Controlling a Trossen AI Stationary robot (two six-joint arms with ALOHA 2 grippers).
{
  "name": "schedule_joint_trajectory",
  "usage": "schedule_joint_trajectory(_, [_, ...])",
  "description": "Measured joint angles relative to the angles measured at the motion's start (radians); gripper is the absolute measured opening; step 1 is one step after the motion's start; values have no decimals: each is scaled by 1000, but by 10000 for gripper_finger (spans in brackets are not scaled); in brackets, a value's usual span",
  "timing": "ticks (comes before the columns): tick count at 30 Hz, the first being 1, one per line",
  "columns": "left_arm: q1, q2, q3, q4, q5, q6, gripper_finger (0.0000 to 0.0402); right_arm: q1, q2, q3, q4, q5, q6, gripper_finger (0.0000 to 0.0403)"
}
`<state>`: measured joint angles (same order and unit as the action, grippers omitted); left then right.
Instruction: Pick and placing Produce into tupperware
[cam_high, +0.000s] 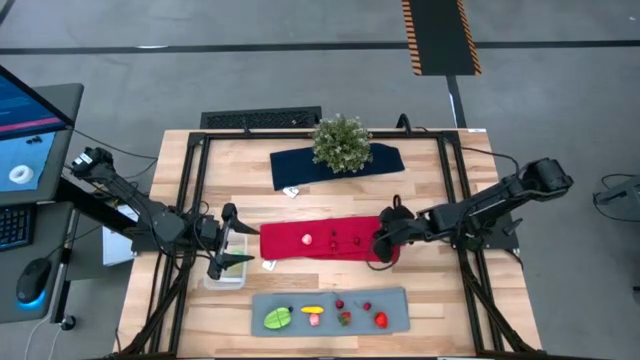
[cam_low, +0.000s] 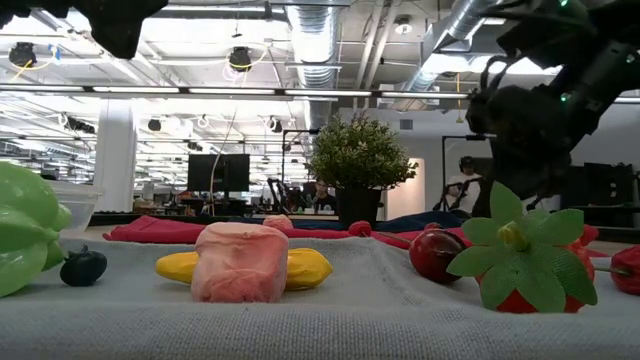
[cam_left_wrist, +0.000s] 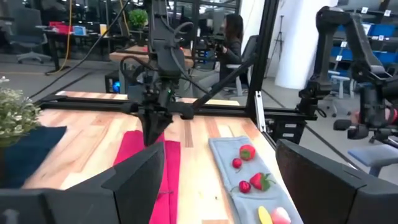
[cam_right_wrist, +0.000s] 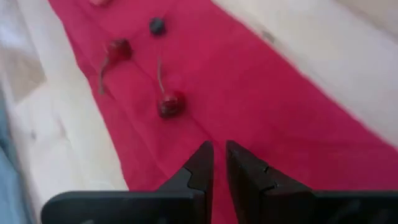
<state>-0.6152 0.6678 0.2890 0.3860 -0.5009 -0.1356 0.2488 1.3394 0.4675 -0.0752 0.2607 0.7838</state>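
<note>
"So which pincer is nearer the cherry (cam_right_wrist: 170, 104)?"

"The right pincer (cam_right_wrist: 219, 163), nearly closed and empty over the red cloth (cam_right_wrist: 261, 93); the cherry lies just ahead, stem pointing away."

A light wooden slatted tabletop (cam_high: 430, 300) sits inside a black metal frame (cam_high: 190, 200) on a grey concrete floor. A bushy green potted plant (cam_high: 341, 143) stands at the far middle of the table, on a dark navy cloth (cam_high: 300, 165). A bright red cloth (cam_high: 290, 240) lies spread flat across the table's centre. Nearer the front edge lies a flat grey rectangular mat (cam_high: 395, 318). A black keyboard (cam_high: 261, 119) rests just behind the table's far edge. Off the table's left side, a computer monitor with a blue screen (cam_high: 25, 110) stands on a desk, with a dark computer mouse (cam_high: 33, 280) nearby. A yellow-and-black striped floor strip (cam_high: 440, 37) runs across the floor behind.
</note>
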Motion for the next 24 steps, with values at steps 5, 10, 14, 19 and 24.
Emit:
schedule_joint_trajectory(5, [0, 0, 0, 2, -6, -3, 297, -3, 89, 43, -48, 4, 3, 66])
schedule_joint_trajectory(10, [0, 0, 0, 3, -7, -6, 297, -10, 139, 68, -70, 4, 4, 66])
schedule_joint_trajectory(14, [0, 0, 0, 2, -9, -6, 297, -9, 154, 93, -112, 5, 3, 66])
schedule_joint_trajectory(19, [0, 0, 0, 7, -11, -6, 297, -9, 137, 128, -158, 5, -20, 66])
schedule_joint_trajectory(24, [0, 0, 0, 11, -14, -5, 297, -9, 94, 171, -195, 5, -50, 66])
